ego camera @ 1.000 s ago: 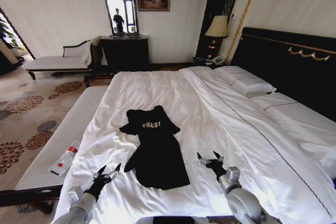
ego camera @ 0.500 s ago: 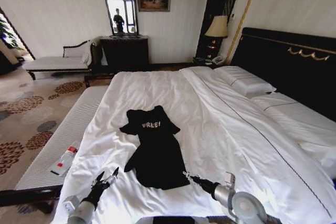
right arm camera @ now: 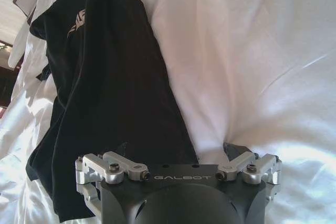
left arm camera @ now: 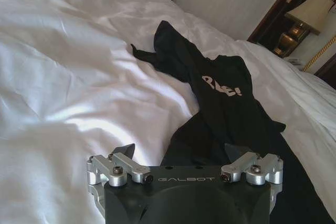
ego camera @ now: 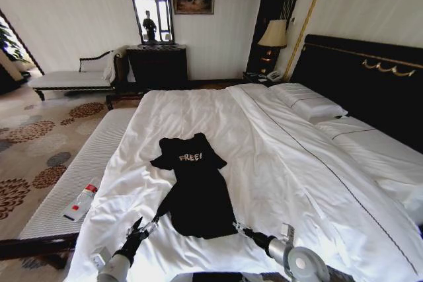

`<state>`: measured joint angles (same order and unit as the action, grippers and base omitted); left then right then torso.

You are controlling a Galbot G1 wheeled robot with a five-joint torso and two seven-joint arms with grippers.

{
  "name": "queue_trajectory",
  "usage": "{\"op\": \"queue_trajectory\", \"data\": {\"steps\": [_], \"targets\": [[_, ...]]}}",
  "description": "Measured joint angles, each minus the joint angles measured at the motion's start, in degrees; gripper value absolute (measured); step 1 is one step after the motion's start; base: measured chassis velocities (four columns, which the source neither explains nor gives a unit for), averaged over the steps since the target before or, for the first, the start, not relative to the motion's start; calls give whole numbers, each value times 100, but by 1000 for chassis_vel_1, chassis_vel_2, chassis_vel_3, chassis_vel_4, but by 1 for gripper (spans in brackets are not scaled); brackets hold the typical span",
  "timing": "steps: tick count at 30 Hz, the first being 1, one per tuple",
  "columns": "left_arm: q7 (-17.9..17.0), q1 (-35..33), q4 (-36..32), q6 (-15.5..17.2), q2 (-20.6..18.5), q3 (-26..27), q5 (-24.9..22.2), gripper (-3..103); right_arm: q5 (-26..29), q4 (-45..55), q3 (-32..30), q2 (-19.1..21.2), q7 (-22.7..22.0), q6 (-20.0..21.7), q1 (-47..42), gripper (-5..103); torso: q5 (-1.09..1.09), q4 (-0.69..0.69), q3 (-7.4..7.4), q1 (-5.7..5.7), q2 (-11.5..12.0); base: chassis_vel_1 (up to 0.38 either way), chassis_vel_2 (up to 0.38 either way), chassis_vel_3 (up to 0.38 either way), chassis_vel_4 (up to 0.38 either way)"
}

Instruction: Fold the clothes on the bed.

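Note:
The clothes, one black T-shirt (ego camera: 195,189) with white "FREE!" lettering, lie flat on the near part of the bed (ego camera: 277,150), hem toward me. My left gripper (ego camera: 147,224) is open, low over the sheet at the shirt's lower left corner. The left wrist view shows the T-shirt (left arm camera: 226,98) with its hem reaching between the spread fingers of the left gripper (left arm camera: 178,153). My right gripper (ego camera: 239,228) is open at the lower right corner. In the right wrist view the T-shirt (right arm camera: 105,77) has its corner inside the span of the right gripper (right arm camera: 178,150).
A pale striped bench (ego camera: 92,150) runs along the bed's left side with a white and red bottle (ego camera: 80,201) on it. Pillows (ego camera: 310,102) and the dark headboard (ego camera: 370,77) are at the right. A chaise (ego camera: 73,78) and dark dresser (ego camera: 156,64) stand against the far wall.
Both grippers have closed in on the shirt's hem: the left moved right and slightly back, the right swung left and dropped low to the sheet. The shirt has not moved.

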<state>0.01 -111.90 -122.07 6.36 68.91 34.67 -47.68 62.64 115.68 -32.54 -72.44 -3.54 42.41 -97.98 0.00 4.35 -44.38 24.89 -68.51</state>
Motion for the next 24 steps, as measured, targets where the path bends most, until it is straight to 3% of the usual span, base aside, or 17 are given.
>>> {"op": "queue_trajectory", "data": {"steps": [2,5,8,12,13,14,17,19,24], "targets": [[-8,7,6,5,-18,-9,-21,98,-4,0,15,-18,-5,-2,12,102,0,-1,0,0,0,0,0,0,0],[-44,11,16,52,-44,-13,-197,98,-6,-1,43,-57,-29,-8,28,93,0,-1,0,0,0,0,0,0,0],[-67,16,56,113,-49,-7,-382,98,-34,-1,67,-84,-33,-13,-3,77,0,-1,0,0,0,0,0,0,0],[-146,92,132,200,-52,-117,-556,95,-81,4,92,-132,-34,-17,-19,71,0,-1,0,0,0,0,0,0,0],[-158,120,142,217,-45,-152,-591,98,-91,14,95,-137,-34,-18,-22,60,0,-1,0,0,0,0,0,0,0],[-158,120,142,217,-45,-152,-591,98,-91,14,95,-137,-34,-18,-22,60,0,-1,0,0,0,0,0,0,0],[-174,272,205,256,-40,-247,-675,102,-109,26,85,-147,-45,-19,-36,44,1,-1,0,0,0,0,0,0,0],[-178,323,238,268,-49,-252,-683,100,-110,26,76,-147,-45,-20,-37,44,1,-1,0,0,0,0,0,0,0],[-220,577,485,320,-191,-279,-689,98,-112,35,42,-172,-51,-23,-40,17,0,-1,0,0,0,0,0,0,0]]}}
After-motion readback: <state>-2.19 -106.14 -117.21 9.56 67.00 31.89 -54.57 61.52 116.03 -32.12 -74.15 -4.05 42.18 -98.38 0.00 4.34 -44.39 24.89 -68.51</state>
